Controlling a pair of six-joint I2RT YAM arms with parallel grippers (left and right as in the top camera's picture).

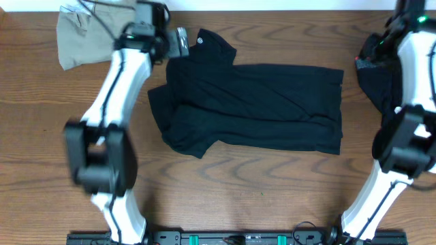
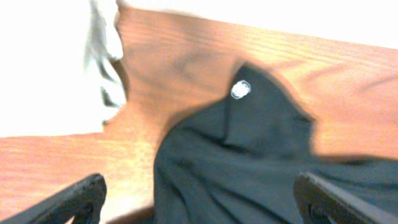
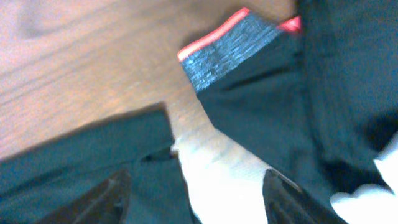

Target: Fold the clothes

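Now the plain black fabric garment (image 1: 259, 102) is lying centred on the brown wood-grain table (image 1: 238, 184); left gripper (image 2: 199, 186) is hovering wide open, empty, over its far-left collar, and right gripper (image 3: 199, 186) is gaping empty at its right edge.

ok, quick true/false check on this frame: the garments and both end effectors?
1. Black shirt lies on the wooden table: true.
2. Left end effector is shut on the shirt: false, its jaws stand open and grip nothing.
3. Khaki garment sits at the far left: true.
4. Red-trimmed garment lies beside the khaki one: false, it is on the right side, by the right end effector.
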